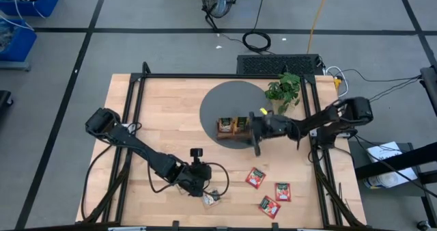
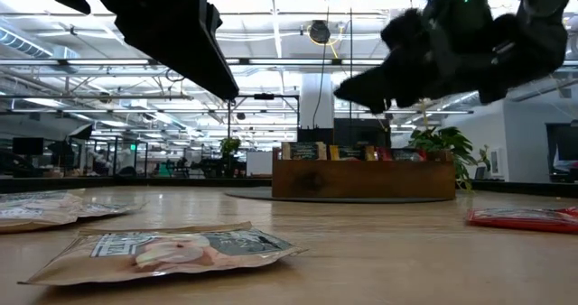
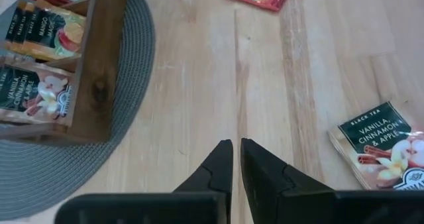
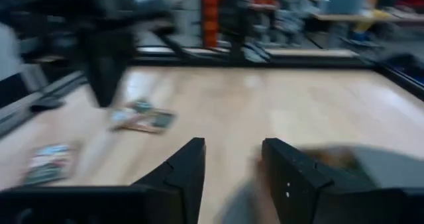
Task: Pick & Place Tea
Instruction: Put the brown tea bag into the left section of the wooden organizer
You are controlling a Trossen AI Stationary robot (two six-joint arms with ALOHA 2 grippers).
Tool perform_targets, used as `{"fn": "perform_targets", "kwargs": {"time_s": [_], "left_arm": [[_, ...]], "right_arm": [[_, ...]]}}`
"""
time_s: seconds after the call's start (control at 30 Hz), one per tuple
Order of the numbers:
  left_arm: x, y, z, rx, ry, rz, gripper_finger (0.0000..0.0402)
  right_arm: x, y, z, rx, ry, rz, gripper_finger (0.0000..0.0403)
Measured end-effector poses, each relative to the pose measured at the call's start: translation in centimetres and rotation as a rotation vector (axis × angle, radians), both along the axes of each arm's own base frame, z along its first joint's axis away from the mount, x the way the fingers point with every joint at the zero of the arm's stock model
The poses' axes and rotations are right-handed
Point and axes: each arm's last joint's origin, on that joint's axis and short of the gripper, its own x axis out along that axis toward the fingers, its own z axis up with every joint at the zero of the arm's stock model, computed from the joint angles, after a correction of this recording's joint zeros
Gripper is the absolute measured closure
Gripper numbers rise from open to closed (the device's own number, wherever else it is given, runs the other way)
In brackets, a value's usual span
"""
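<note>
Low view, nearest: a pale beige tea sachet (image 2: pixel 167 251) lies flat on the wooden table (image 1: pixel 171 115), beside the left gripper (image 1: pixel 213 195).
Left gripper: fingers nearly together, holding nothing, above bare wood.
Loose tea: three red sachets (image 1: pixel 255 178) lie near the table's front right.
Right gripper (image 1: pixel 257 146): jaws apart, empty, at the tray's right end.
Wooden tray (image 1: pixel 232 128): on a grey round mat (image 1: pixel 225 101), sachets standing inside.
Farthest: green plant (image 1: pixel 284 91).

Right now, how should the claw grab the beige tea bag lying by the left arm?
The beige sachet lies flat on the bare table, so probably come straight down from above and pinch across one free edge. The left claw, shut, must open first.
</note>
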Motion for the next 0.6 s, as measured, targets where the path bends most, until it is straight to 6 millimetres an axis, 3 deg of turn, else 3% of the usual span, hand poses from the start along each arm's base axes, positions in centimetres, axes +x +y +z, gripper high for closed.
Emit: {"fn": "perform_targets", "kwargs": {"time_s": [0.2,0.37,0.6], "left_arm": [[-0.4,0.1,-0.2,-0.035,0.022,0.069,0.0366],[-1.4,0.1,-0.6,-0.082,0.080,0.183,0.0366],[-3.5,-2.8,-0.9,-0.197,0.183,0.123,0.0366]], "right_arm": [[0.8,5.6,1.0,-0.052,-0.004,0.167,0.0303],[0.7,10.4,1.1,-0.130,0.076,0.196,0.0342],[0.5,14.4,-0.4,-0.193,0.125,0.228,0.0398]]}}
